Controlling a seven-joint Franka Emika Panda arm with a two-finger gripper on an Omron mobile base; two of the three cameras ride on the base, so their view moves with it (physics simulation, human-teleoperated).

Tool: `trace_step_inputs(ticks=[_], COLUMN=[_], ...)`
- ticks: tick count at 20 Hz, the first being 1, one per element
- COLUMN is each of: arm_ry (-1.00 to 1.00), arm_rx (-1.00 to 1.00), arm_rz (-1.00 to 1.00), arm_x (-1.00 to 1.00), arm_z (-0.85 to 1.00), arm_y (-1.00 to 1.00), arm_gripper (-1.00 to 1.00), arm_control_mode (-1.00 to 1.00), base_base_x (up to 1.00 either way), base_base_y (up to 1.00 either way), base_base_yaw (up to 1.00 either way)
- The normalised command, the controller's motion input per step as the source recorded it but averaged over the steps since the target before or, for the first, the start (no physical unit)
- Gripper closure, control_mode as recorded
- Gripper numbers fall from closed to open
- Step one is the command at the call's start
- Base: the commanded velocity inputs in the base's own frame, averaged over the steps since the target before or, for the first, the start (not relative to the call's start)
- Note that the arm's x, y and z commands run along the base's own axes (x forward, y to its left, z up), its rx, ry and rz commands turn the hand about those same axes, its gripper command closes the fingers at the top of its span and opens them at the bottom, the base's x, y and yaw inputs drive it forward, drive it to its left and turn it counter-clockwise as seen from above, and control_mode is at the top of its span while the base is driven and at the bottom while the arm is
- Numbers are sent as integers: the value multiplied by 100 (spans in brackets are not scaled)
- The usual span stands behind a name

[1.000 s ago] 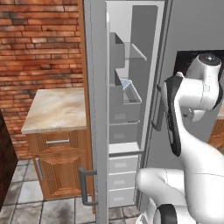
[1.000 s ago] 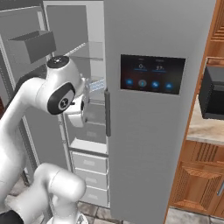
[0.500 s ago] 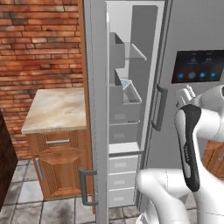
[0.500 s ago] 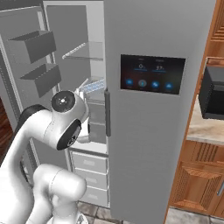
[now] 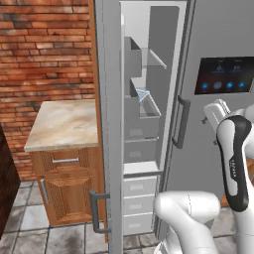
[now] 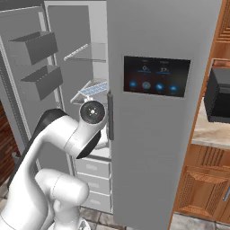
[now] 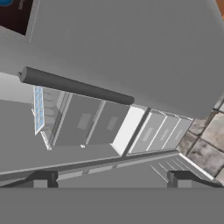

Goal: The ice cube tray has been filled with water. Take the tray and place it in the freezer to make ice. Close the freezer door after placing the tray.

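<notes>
- Ice cube tray (image 6: 92, 90) already inside the freezer (image 5: 149, 74), sitting on a shelf above the pale drawers (image 5: 139, 203); pale blue water (image 7: 38, 107) visible in its cells in the hand view.
- Looks tilted, one end propped higher than the other; cannot tell whether fully seated or overhanging the shelf edge.
- Freezer door (image 5: 108, 124) wide open, bar handle (image 5: 95, 211) low near the wooden cabinet (image 5: 62, 173). Closing not yet done.
- Gripper (image 7: 109, 177) spread about as wide as it goes, nothing between the fingertips (image 7: 43, 178), nothing held.
- Hand view rolled hard: right-hand door's dark bar handle (image 7: 76, 86) running diagonally above the fingertips, tiled floor (image 7: 205, 148) off to one side of that handle.
- Arm folded in front of the display-panel door (image 6: 157, 81), elbow bent, hand well back from that door's face, well away from the freezer door's handle.
- Risk: a hard door swing likely to jolt the shelf; tilted tray could slide or slop water.
- Risk: long reach across the open compartment from here; forearm could clip the door bins (image 6: 33, 47) or the tray on the way over.
- Risk: grabbing the wrong handle, given the nearest bar belongs to the display door.
- Risk: pushing the door with open fingers could slip off the plain steel and leave it ajar.
</notes>
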Motion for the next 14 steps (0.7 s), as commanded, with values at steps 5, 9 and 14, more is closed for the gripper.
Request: trace_step_inputs(ticks=[5, 9, 14], arm_ry=[0, 0, 0], arm_rx=[0, 0, 0], arm_rz=[0, 0, 0], arm_x=[0, 0, 0], arm_z=[0, 0, 0], arm_y=[0, 0, 0], arm_gripper=[-100, -100, -100], arm_control_mode=[100, 100, 100], base_base_x=[-6, -54, -55], base_base_y=[8, 14, 20], base_base_yaw=[-6, -9, -5])
